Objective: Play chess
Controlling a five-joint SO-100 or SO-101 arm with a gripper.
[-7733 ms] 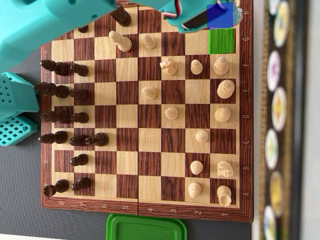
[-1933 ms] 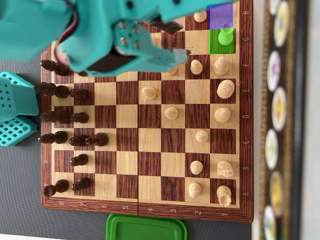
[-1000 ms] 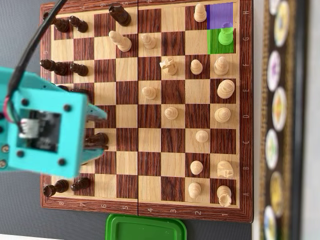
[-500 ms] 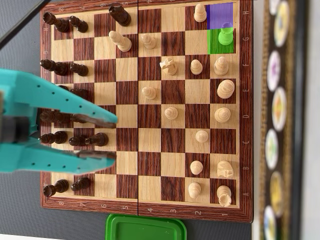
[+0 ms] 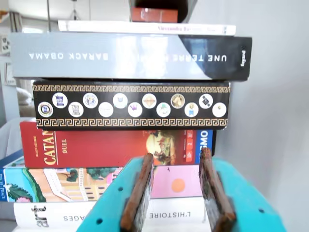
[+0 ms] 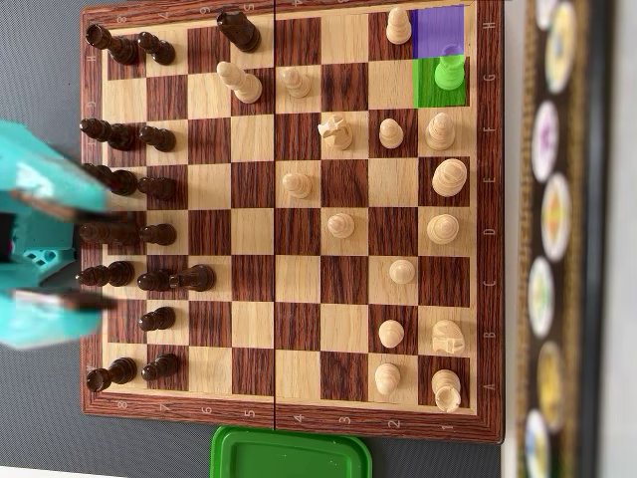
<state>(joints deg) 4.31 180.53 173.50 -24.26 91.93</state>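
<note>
Chessboard (image 6: pixel 299 229): fills the overhead view, game mid-play.
Book and game-box stack (image 5: pixel 130 104): faces the wrist camera, beyond the board.
Gripper (image 6: pixel 95 249): teal, blurred, at the board's left edge over the dark ranks; fingers spread, nothing between them in the wrist view.
Green lid (image 6: pixel 291 453): below the board.
Light piece (image 6: pixel 451 72): on the green-marked square, beside the empty blue one; that move looks complete. Judged: many moves left.
</note>
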